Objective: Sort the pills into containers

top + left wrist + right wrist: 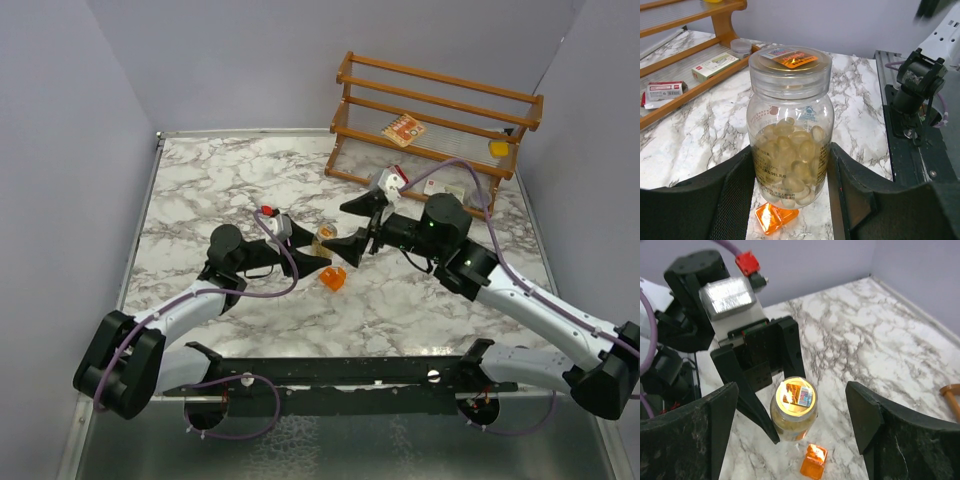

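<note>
While the left gripper (790,170) is clamping the clear jar (790,125), fingers (735,200) pressing on both its sides, the right gripper (360,226) is hovering at the lid, fingers (715,410) standing wide apart and touching nothing. Jar is being held upright, lid on. Orange box (813,461) is lying well below the left fingertips and the jar, on the marble table (250,180).

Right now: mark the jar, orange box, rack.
jar (790,150), left wrist view, middle of glass body
orange box (813,463), right wrist view, top face
rack (455,138), top view, lower shelf
</note>
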You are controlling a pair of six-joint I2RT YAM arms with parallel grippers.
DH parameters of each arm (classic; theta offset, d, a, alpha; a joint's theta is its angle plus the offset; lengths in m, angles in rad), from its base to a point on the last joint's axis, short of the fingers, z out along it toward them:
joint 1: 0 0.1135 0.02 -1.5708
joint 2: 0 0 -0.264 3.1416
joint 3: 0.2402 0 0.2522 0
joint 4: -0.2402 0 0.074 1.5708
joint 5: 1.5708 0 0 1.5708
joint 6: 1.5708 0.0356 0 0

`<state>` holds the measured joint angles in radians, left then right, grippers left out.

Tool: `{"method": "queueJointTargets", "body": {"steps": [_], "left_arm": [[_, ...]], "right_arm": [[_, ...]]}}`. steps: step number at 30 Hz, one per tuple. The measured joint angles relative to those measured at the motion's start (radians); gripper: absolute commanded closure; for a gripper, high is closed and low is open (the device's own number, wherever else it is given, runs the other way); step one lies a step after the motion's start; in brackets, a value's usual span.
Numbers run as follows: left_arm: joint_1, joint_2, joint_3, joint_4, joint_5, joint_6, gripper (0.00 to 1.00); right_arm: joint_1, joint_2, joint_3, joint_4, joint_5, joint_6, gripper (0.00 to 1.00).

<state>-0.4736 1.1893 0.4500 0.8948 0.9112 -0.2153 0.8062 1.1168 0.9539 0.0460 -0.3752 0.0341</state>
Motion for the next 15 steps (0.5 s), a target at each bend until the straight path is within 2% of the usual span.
{"method": "queueJointTargets", "body": {"steps": [7, 15], "left_arm": [[0.0, -0.033, 0.0, -0.057, -0.049, 0.001, 1.0], [-0.014, -0.091, 0.001, -0.178, -0.151, 0.01, 1.0]], "right_arm": [[0.0, -0.122, -0.034, 0.071, 0.108, 0.044, 0.1], [0.007, -0.043, -0.045, 0.04, 0.274, 0.093, 0.1]]}}
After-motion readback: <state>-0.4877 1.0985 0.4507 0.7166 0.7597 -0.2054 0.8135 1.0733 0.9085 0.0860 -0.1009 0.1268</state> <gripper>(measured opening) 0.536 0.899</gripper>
